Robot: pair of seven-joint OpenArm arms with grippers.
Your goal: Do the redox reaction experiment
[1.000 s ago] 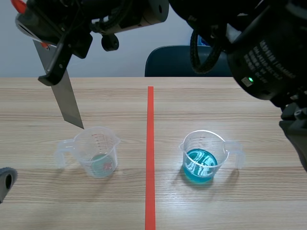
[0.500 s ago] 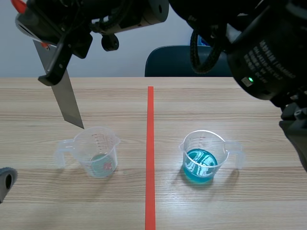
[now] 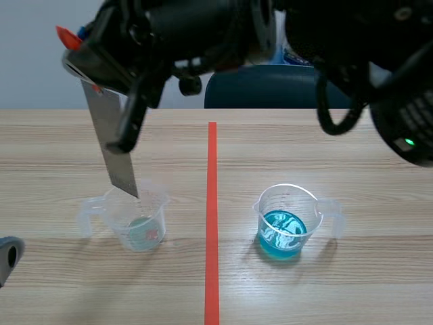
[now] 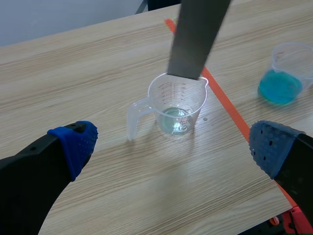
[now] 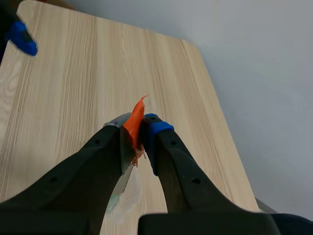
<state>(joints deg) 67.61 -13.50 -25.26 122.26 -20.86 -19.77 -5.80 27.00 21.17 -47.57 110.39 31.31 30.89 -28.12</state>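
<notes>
A clear measuring beaker (image 3: 137, 222) (image 4: 179, 105) with a little pale liquid stands left of the red line. A second beaker (image 3: 285, 222) (image 4: 286, 73) holds blue liquid on the right. The right arm crosses the top of the scene, and its gripper (image 3: 88, 64) (image 5: 137, 128) is shut on the orange-taped top of a grey metal strip (image 3: 112, 139) (image 4: 198, 34). The strip hangs tilted, its lower end at the clear beaker's rim. My left gripper (image 4: 172, 147) stands open near the table's front, with the clear beaker ahead of it and nothing between its fingers.
A dark blue chair (image 3: 270, 88) stands behind the table's far edge. The red tape line (image 3: 212, 223) runs down the table's middle between the two beakers. Each beaker's handle points outward, toward the nearer side of the table.
The right arm has swung to the right and lower with the strip. The strip's lower end has gone from the beaker's left rim to over its mouth. The beakers have not moved.
</notes>
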